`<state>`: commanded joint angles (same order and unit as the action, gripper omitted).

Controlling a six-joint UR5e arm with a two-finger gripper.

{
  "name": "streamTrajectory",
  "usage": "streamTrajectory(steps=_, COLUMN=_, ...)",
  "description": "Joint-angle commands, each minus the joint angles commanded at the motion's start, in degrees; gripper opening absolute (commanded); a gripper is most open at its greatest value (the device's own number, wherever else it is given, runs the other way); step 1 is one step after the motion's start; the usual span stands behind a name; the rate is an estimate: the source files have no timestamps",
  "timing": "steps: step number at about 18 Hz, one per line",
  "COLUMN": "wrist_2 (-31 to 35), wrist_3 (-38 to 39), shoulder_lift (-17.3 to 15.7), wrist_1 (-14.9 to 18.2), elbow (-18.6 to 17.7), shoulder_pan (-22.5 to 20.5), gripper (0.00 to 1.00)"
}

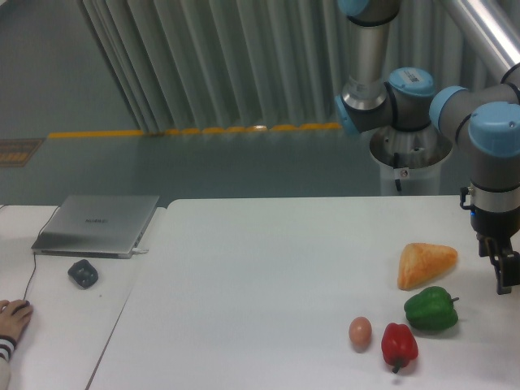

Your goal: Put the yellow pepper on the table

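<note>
- Gripper (508, 272) at frame's right edge, partly cut off; can't tell if jaws are spread or pinching anything.
- Yellow pepper not visible anywhere; may be out of frame or hidden at the gripper.
- Table (260, 276) holds bread (426, 264), green pepper (431, 309) at its 6 o'clock, red pepper (399, 344) and egg (360, 331) toward 7–8 o'clock.
- If pepper is held: lower to bare table, away from the cluster, release low so it won't roll.

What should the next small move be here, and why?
Probably ease the gripper inward over bare white table: it hangs half out of frame at the right edge, no yellow pepper shows, and the glossy green bell pepper lies close beside it.
</note>
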<state>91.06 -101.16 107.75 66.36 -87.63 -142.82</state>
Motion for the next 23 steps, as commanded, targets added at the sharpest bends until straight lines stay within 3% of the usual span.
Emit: streamTrajectory(steps=23, wrist_2=0.4, wrist_3=0.4, shoulder_lift=-0.4, wrist_1=-0.1, elbow=-2.0, shoulder_pan=-1.9, gripper=1.00)
